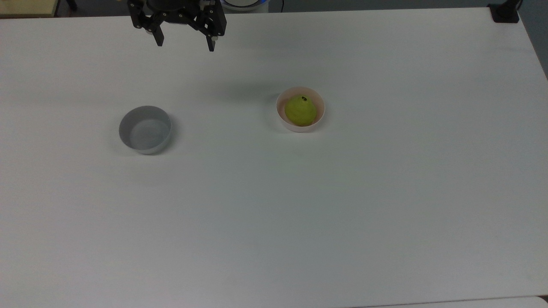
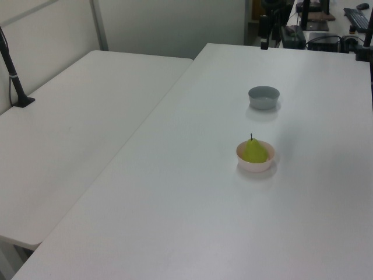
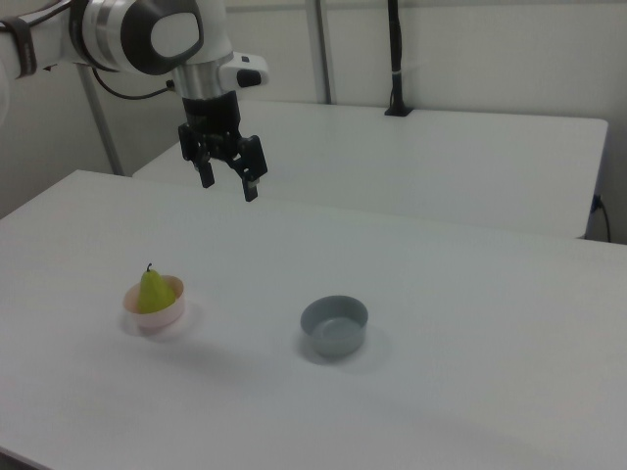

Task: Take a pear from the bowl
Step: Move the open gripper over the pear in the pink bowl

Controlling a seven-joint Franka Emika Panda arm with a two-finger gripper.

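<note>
My black two-finger gripper point(image 1: 185, 45) hangs open, far off; descending off-centre could tip the small pale pink plastic bowl point(image 1: 287, 121) or roll the yellow-green pear point(image 1: 300, 111).

Two bowls stood on the white table point(image 1: 274, 214): one pink bowl point(image 1: 300, 124) and one grey bowl point(image 1: 145, 129). One pear point(image 1: 300, 111) sat in the pink bowl. One robot arm point(image 3: 147, 39) carried one gripper point(image 1: 185, 44) with two fingers point(image 1: 159, 39).
</note>
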